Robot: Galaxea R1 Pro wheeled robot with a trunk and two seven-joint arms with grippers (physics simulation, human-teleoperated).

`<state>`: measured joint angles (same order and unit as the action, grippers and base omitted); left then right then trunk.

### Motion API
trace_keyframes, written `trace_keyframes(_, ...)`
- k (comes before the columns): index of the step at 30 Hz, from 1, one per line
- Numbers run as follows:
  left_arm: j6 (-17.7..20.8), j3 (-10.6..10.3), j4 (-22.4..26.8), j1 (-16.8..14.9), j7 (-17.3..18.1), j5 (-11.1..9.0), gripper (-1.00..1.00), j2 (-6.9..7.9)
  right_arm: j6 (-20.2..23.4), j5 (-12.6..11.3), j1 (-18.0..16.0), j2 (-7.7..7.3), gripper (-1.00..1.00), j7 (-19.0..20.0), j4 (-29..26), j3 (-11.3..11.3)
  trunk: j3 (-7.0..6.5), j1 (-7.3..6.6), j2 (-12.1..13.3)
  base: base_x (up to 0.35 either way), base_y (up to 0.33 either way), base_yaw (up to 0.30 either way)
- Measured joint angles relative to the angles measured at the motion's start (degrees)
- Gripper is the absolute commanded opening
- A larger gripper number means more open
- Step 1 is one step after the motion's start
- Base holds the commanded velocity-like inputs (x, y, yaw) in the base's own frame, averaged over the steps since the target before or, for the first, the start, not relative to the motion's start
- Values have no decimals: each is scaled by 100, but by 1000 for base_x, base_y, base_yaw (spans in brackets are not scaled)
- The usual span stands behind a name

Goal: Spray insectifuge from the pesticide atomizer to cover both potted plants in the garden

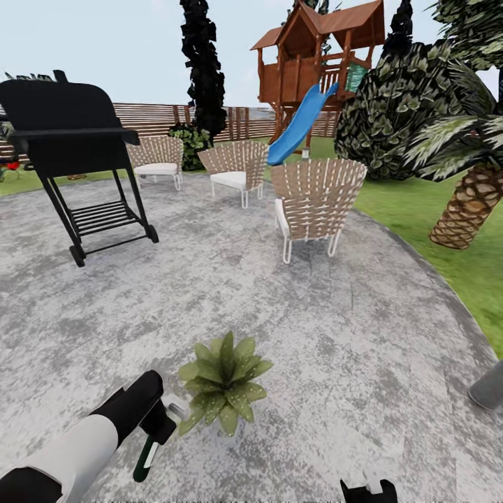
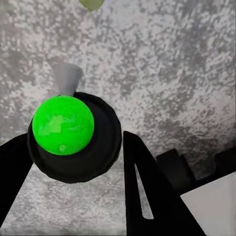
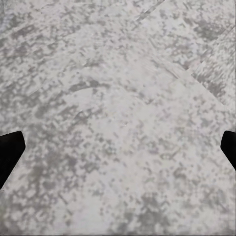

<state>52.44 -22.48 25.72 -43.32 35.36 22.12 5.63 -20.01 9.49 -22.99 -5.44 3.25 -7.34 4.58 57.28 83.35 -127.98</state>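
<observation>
Stone patio (image 1: 314, 335): left claw (image 1: 159, 419) pinches pesticide atomizer (image 1: 148, 454) beside potted plant (image 1: 223, 381) (apparently speckled); right claw (image 3: 118, 147) spread.

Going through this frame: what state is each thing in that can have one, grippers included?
Left gripper: shut on the pesticide atomizer, head toward the plant.
Right gripper: open, empty, over the patio.
Potted plant: upright, pale specks on its leaves.
Grill: lid closed.

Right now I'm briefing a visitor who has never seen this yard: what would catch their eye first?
Probably the potted plant low on the stone patio, with the left gripper holding the pesticide atomizer right beside it. Beyond, wicker chairs ring the patio, a black grill stands at the left, and a wooden playhouse with a blue slide rises behind.
</observation>
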Motion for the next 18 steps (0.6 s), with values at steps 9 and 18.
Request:
trace_keyframes(9,2,7,-22,31,1,-11,-100,-24,1,0,1,1,100,1,-1,-1,0,-1,0,-13,304,-288)
trace_keyframes(18,-8,20,-147,248,-9,266,-100,3,0,2,0,1,100,-2,0,-4,0,-1,0,-18,64,-250)
